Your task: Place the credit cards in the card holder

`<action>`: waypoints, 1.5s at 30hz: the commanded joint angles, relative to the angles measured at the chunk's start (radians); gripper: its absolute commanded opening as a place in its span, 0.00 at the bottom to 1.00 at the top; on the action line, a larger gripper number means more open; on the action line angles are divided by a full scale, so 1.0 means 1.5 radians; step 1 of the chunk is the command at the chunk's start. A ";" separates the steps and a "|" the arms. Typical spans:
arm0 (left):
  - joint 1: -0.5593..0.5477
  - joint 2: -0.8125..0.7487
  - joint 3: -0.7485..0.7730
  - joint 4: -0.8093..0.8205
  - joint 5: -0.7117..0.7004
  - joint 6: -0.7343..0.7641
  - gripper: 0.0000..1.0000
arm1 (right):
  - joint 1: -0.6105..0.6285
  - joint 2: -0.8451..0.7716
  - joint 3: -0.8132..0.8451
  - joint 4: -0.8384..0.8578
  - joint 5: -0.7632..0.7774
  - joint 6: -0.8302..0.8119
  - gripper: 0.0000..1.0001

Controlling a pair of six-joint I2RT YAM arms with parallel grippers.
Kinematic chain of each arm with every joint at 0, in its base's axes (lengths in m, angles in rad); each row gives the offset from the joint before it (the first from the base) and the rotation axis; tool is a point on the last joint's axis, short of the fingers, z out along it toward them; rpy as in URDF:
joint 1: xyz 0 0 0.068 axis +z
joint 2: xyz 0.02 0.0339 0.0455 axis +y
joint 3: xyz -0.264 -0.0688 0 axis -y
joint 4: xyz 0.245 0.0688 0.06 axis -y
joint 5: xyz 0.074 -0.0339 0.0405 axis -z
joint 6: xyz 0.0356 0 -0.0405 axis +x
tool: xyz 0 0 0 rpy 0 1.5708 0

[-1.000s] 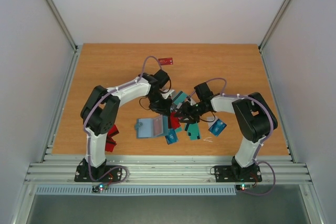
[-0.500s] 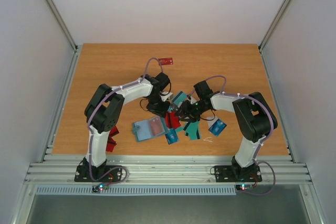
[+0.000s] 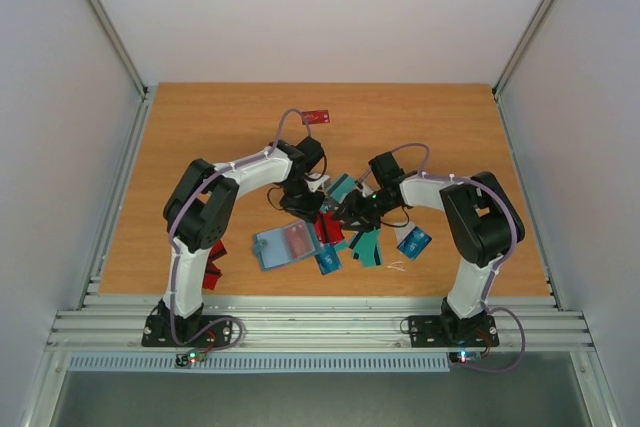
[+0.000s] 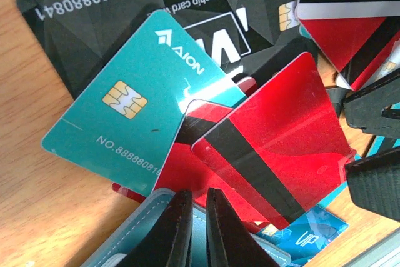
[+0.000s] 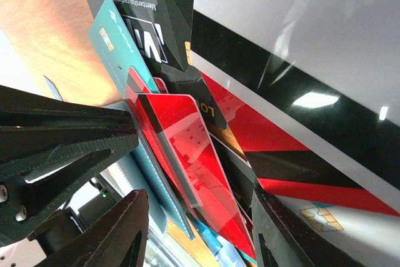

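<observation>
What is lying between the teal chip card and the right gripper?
A red card with a black stripe lies between the teal chip card and the right gripper, its corner reaching between its fingers. The left wrist view shows it.

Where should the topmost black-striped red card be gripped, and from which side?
Grip the red card at its corner jutting toward the right gripper, coming from that side: it lies uppermost, and that corner sticks out past the other cards, likely leaving room above and below.
</observation>
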 commanded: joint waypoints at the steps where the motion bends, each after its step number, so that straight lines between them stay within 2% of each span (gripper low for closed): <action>1: -0.007 0.042 0.004 0.014 0.008 0.006 0.10 | 0.004 0.025 0.019 0.030 -0.039 -0.018 0.46; 11: -0.009 0.058 -0.002 0.037 0.033 -0.016 0.10 | 0.004 0.025 0.020 0.058 -0.104 -0.034 0.40; 18: -0.012 0.064 0.000 0.043 0.042 -0.024 0.10 | 0.004 0.023 0.020 0.065 -0.113 -0.037 0.27; 29: -0.013 0.073 -0.020 0.063 0.059 -0.035 0.10 | 0.006 0.026 0.015 0.103 -0.141 -0.022 0.23; 36: -0.013 0.072 -0.017 0.063 0.064 -0.036 0.10 | 0.018 0.054 0.037 0.048 -0.090 -0.037 0.16; 43: -0.012 0.064 -0.013 0.063 0.072 -0.042 0.10 | 0.023 0.061 0.046 0.019 -0.053 -0.038 0.02; 45: -0.012 0.054 -0.011 0.061 0.072 -0.045 0.10 | 0.023 0.058 0.050 -0.005 -0.033 -0.042 0.01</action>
